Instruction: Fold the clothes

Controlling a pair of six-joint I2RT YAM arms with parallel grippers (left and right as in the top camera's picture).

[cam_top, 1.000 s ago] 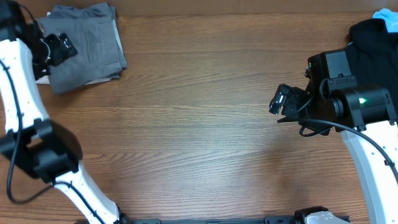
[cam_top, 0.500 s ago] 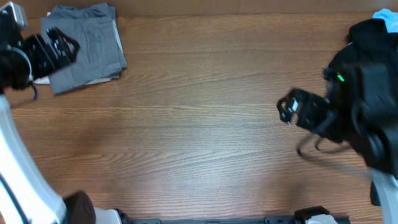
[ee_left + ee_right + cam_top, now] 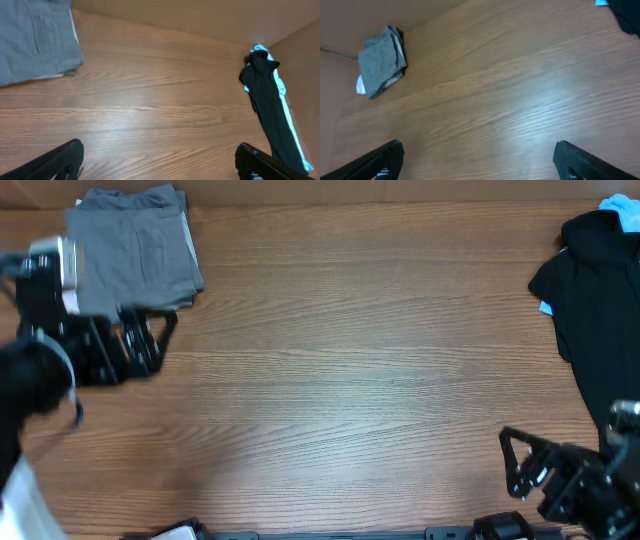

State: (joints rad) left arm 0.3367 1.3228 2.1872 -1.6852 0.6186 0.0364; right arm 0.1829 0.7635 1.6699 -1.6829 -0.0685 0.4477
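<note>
The wooden table (image 3: 350,360) ran bare through its middle, with cloth only at its two far corners. The grey shorts (image 3: 130,255) lay at the far left corner as a compact, squared stack. A sliver of pale cloth (image 3: 73,27) showed at its edge, though I could not tell which garment it belonged to. The black shirt (image 3: 598,290) lay in a long, fairly flat strip along the right edge, with a bit of light blue cloth (image 3: 622,202) peeking out at its far end.

A second earlier the left gripper (image 3: 148,343) had been on the left side of the shorts. It had since pulled back and hung high above the stack's near edge, no longer touching it. Its fingers were spread wide with nothing between them. The right gripper (image 3: 512,463) had likewise left its spot next to the shirt and swung up toward the near right corner, well apart from the cloth. Its jaws were also wide and empty.

With both arms withdrawn, the shorts looked finished and released. The shirt appeared to be the piece still waiting to be folded.
</note>
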